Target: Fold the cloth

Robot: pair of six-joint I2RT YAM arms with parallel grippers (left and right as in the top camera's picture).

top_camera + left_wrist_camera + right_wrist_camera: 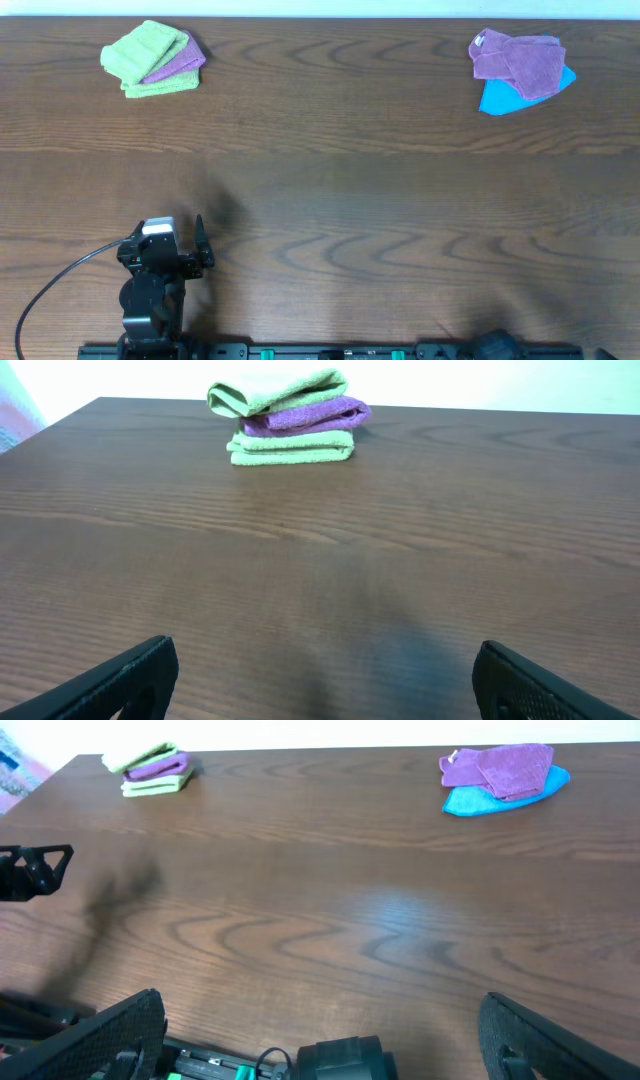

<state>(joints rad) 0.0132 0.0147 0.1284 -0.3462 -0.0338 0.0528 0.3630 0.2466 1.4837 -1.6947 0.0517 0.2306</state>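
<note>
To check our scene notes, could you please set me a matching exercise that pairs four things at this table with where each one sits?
Things
1. blue cloth
2. folded purple towel
3. left hand
4. top green towel

Places
A. open, over the bare table, near the front left
B. far right, partly under loose purple towels
C. middle layer of the far-left pile
D. uppermost layer of that pile

Pairs: 1-B, 2-C, 3-A, 4-D
</note>
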